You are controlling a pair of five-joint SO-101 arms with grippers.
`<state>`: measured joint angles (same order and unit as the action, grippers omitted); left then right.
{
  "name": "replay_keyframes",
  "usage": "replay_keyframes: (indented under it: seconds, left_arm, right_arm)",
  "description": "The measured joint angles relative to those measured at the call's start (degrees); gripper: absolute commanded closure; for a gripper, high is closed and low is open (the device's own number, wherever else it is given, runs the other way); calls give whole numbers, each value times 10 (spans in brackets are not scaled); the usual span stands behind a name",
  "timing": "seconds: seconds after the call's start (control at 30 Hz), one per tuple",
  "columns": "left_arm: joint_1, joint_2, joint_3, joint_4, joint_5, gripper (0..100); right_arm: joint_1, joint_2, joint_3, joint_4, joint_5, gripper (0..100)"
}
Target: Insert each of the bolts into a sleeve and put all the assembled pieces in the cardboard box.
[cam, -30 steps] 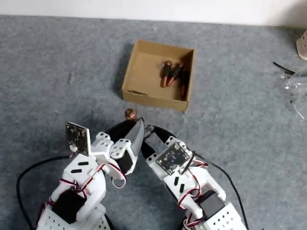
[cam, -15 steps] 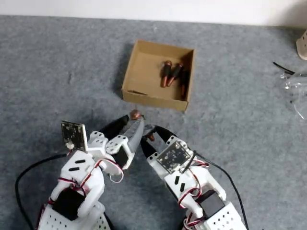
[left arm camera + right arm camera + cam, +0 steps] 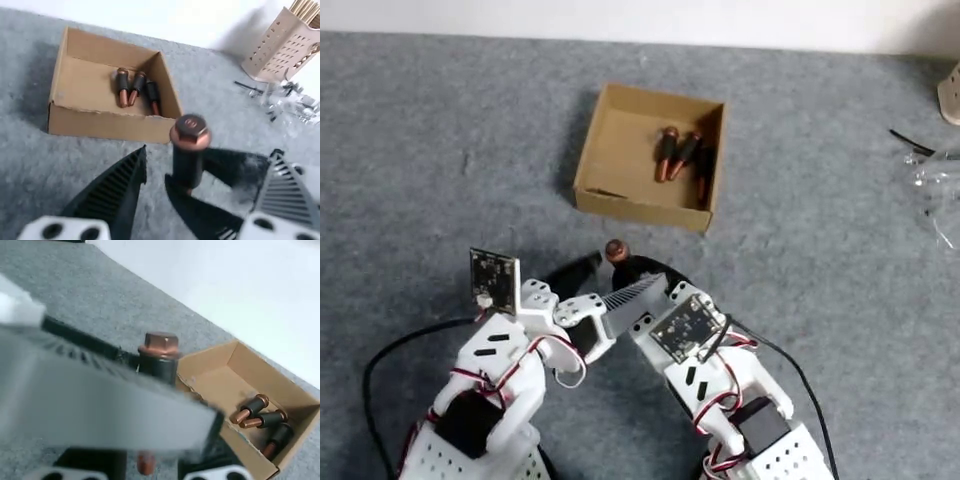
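- The bolt point(image 3: 616, 250) sits in its sleeve point(image 3: 187, 162), upright and off the table point(image 3: 440, 150), just in front of the box point(image 3: 645, 211). Its head is on top and its tip pokes out under the sleeve, so I judge this piece assembled.
- My right hand point(image 3: 636, 268) is closed on the sleeve. My left hand point(image 3: 628, 272) is spread open, with a finger on either side of the piece and neither touching it.
- Three finished pieces point(image 3: 680, 152) lie together on the right side of the box.
- What is left, as I judge it, is to carry this piece over the near wall and let it go inside.
- My right hand's contact with the sleeve is largely covered by my left hand's grey finger point(image 3: 100, 405), so I read the grip mostly from how the piece stands.
- The third piece in the box is dark, and I can hardly make out its bolt.
- My arms cover the near part of the table, so I cannot tell whether more bolts or sleeves wait there.
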<state>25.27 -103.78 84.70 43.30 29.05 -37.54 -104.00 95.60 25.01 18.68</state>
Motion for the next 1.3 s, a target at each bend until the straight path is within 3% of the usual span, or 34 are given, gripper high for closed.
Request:
replay_keyframes:
  seconds: [0.33,0.47,0.6,0.7,0.83,1.1,1.3]
  left_arm:
    - [10,0,-65,0,0,670]
    - [-2,0,-65,0,0,810]
    - [-63,0,-65,0,0,1000]
    - [-104,0,-65,0,0,964]
    - [-150,-5,-54,0,0,996]
    - [-171,0,89,-103,-4,994]
    - [-200,1,95,-93,-43,994]
  right_arm:
    - [0,0,0,0,0,994]
    - [0,0,0,0,0,994]
    - [0,0,0,0,0,994]
    - [10,0,0,0,0,994]
    - [27,0,0,-22,0,994]
    - [31,0,0,-25,0,994]
    - [31,0,0,-25,0,994]
